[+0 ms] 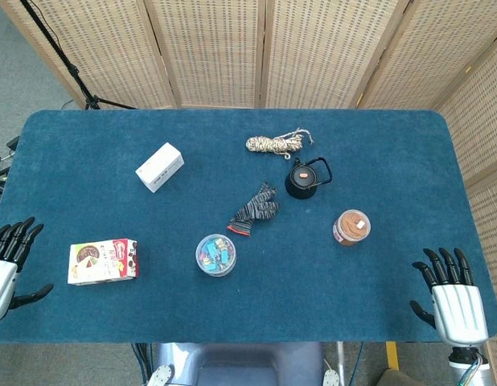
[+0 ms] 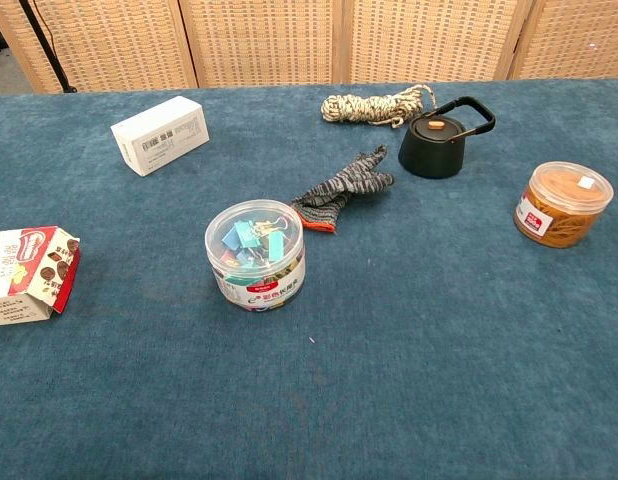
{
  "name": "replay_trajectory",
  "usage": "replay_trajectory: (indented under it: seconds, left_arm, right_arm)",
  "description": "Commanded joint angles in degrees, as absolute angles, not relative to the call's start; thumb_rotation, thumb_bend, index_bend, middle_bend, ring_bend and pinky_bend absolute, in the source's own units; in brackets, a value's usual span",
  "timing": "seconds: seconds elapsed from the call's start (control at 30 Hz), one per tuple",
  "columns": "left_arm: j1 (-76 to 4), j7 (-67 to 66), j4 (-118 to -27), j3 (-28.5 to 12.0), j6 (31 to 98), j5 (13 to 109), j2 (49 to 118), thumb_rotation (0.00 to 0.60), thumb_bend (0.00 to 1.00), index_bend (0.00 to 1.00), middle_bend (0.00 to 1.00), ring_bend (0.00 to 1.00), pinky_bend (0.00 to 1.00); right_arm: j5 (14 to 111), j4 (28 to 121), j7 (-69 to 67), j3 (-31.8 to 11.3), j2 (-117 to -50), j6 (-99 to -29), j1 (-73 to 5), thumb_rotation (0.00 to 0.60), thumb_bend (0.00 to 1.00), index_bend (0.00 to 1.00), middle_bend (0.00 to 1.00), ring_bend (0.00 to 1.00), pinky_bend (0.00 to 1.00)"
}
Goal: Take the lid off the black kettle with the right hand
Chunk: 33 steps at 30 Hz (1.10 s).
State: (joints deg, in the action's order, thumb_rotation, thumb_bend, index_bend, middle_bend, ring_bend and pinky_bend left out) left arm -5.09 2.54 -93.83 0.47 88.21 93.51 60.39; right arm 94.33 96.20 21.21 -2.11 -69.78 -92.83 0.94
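Kettle (image 1: 301, 180) sits far side of the table (image 1: 88, 137), lid (image 2: 436, 125) on w/ its orange knob, rope (image 1: 274, 144) just behind, glove (image 1: 255, 211) just beside toward the near-left. Nothing done yet, by my reading: reach, grip and lift all remain. Right hand (image 1: 453, 299) hovers over the near edge, well apart from the kettle, fingers spread, empty. Left hand (image 1: 9, 256) same, fingers apart. Head view shows both hands; chest view shows neither, but gives the lid and tilted handle clearer.

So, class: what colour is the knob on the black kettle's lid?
Orange-brown knob on the black kettle; clearest in the chest view.
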Motion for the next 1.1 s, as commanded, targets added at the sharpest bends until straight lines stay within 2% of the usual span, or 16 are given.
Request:
replay_trajectory:
  seconds: [0.03, 0.33, 0.47, 0.7, 0.83, 1.0, 1.1]
  left_arm:
    - [-5.1, 2.4, -93.8, 0.4, 88.2, 93.4, 60.5, 0.600, 0.00, 0.00, 0.00, 0.00, 0.05]
    - [-5.0, 2.0, -94.1, 0.4, 88.2, 93.4, 60.6, 0.600, 0.00, 0.00, 0.00, 0.00, 0.05]
    - [-4.9, 1.4, -93.9, 0.5, 88.6, 93.8, 60.8, 0.600, 0.00, 0.00, 0.00, 0.00, 0.05]
    - [-5.4, 0.1, -94.4, 0.4, 87.7, 93.7, 61.3, 0.600, 0.00, 0.00, 0.00, 0.00, 0.05]
    - [-5.6, -0.2, -94.5, 0.0, 87.4, 93.1, 61.4, 0.600, 0.00, 0.00, 0.00, 0.00, 0.05]
    - [-5.8, -1.0, -94.2, -0.3, 87.1, 92.7, 61.7, 0.600, 0.00, 0.00, 0.00, 0.00, 0.05]
    - [-6.1, -1.0, -94.4, -0.7, 86.8, 92.1, 61.8, 0.600, 0.00, 0.00, 0.00, 0.00, 0.05]
  right_arm:
    - [94.3, 96.1, 21.3, -2.1, -69.8, -92.8, 1.0, 0.600, 0.00, 0.30, 0.19, 0.13, 0.07]
    - [93.5, 96.2, 21.3, -2.3, -69.7, -92.1, 0.7, 0.600, 0.00, 0.31, 0.19, 0.13, 0.07]
    - [91.1, 97.6, 22.1, -4.1, -69.0, -90.4, -0.5, 0.600, 0.00, 0.31, 0.19, 0.13, 0.07]
    - [84.0, 104.6, 29.4, -10.5, -66.2, -81.5, -7.9, 0.600, 0.00, 0.31, 0.19, 0.13, 0.07]
    - [78.2, 106.7, 32.3, -14.6, -66.8, -75.2, -13.9, 0.600, 0.00, 0.31, 0.19, 0.13, 0.07]
    - [66.8, 102.7, 37.2, -21.0, -71.9, -68.1, -23.2, 0.600, 0.03, 0.33, 0.17, 0.12, 0.07]
    - [59.1, 96.9, 38.6, -23.8, -76.4, -63.6, -29.5, 0.600, 0.07, 0.35, 0.16, 0.10, 0.07]
